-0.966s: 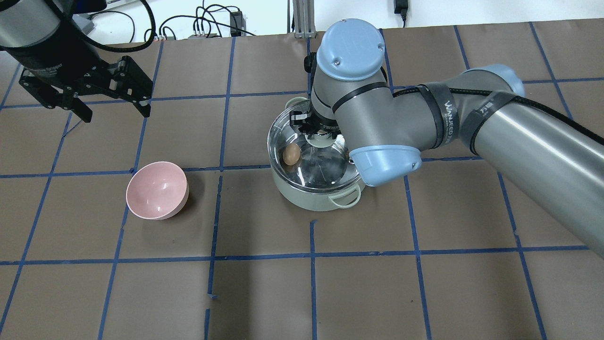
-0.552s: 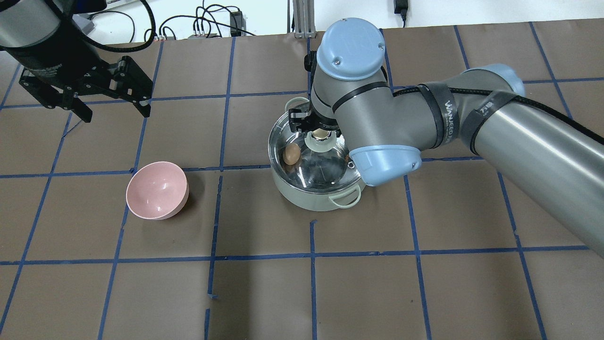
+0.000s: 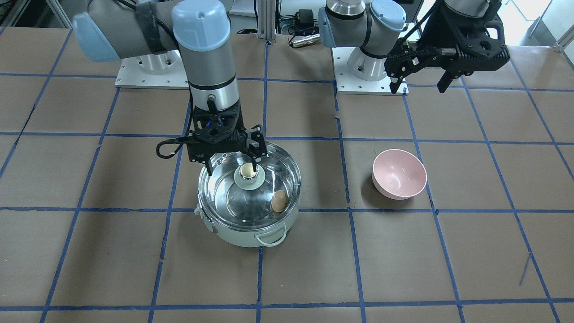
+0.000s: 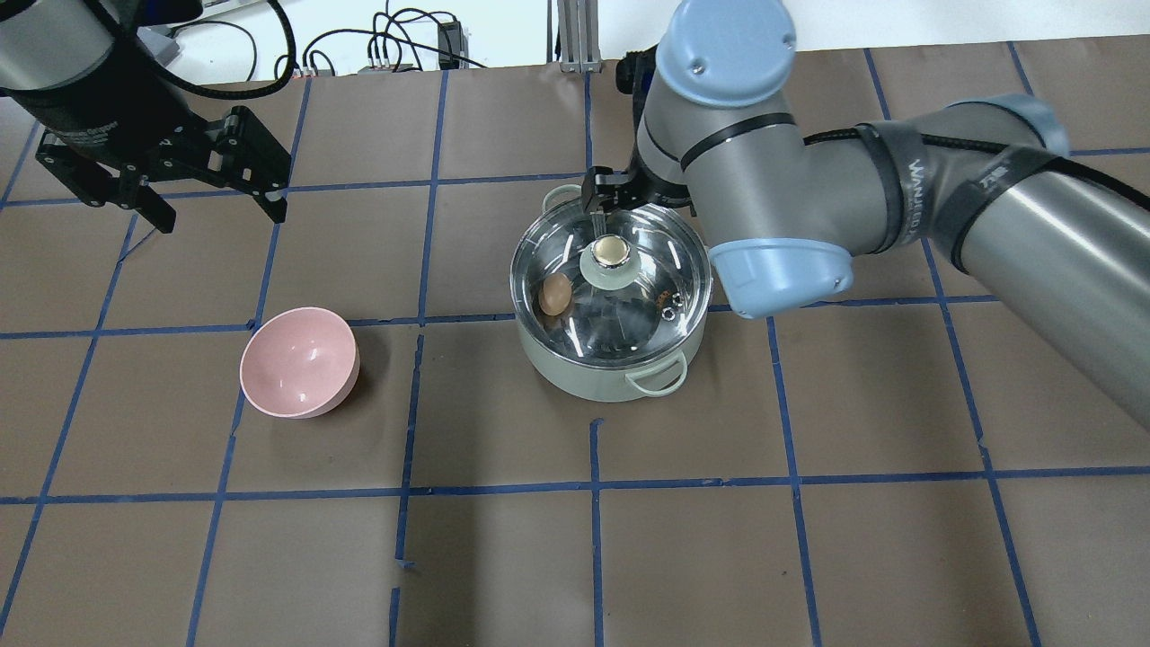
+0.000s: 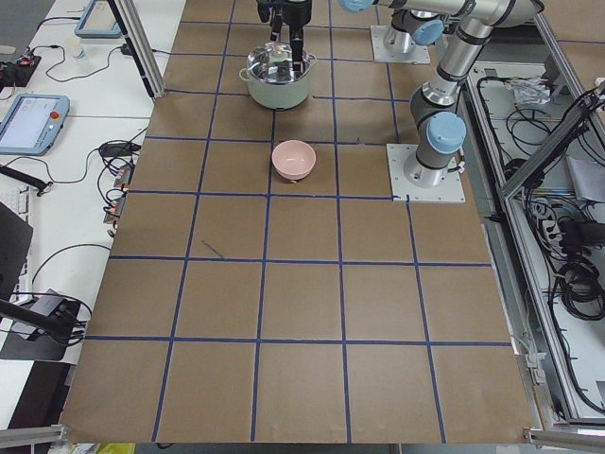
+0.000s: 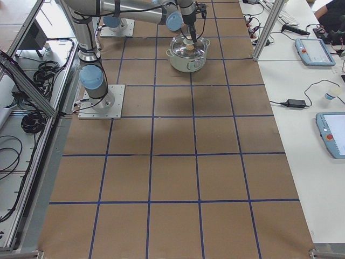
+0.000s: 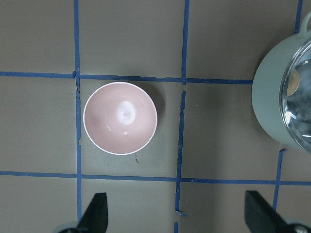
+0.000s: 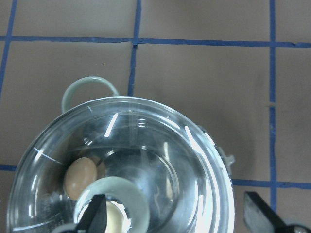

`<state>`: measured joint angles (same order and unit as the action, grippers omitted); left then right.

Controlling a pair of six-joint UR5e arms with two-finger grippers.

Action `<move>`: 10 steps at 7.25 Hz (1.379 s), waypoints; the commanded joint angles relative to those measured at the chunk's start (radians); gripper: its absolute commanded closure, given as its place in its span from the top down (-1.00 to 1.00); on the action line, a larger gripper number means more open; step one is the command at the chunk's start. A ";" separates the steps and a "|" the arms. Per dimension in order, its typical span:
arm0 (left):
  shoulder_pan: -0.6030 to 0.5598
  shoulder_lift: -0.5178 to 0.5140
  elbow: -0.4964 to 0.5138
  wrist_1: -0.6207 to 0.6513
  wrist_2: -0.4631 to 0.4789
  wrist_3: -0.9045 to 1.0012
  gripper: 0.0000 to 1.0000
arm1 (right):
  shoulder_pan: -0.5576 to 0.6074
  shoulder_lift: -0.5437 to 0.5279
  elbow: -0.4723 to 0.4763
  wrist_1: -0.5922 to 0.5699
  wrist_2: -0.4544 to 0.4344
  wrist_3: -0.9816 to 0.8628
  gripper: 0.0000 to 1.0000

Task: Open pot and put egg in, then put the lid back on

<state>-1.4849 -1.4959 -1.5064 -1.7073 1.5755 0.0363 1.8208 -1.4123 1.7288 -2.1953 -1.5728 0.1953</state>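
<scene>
Nearest the robot's edge of the brown paper table (image 4: 719, 557), which is ruled with blue tape into squares, a pink bowl (image 4: 299, 362) stands upright to the left of centre, well apart from everything else. A little farther away, at the middle of the table, sits the pot (image 4: 584, 377), pale mint green outside, with one loop handle turned toward the near side. The lid (image 4: 611, 301), a clear glass disc, rests on the pot's rim and covers it. Through the glass the egg (image 4: 555, 294) is visible, brown and oval, lying on the shiny steel floor against the pot's left wall. The gold knob (image 4: 612, 252) rises from the lid's pale green centre.

Over the far half of the lid hangs the right gripper (image 3: 232, 171), its arm reaching in from the right. Its two fingers are spread wide and clamp nothing. One finger stands close beside the knob, though whether it touches cannot be told.

Farthest away, at the far left, the left gripper (image 4: 218, 211) hovers above the table, well apart from pot and bowl, its fingers also spread wide and holding nothing
</scene>
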 commanded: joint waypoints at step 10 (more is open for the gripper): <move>-0.002 0.002 -0.006 -0.002 0.001 -0.001 1.00 | -0.195 -0.250 -0.032 0.466 -0.018 -0.172 1.00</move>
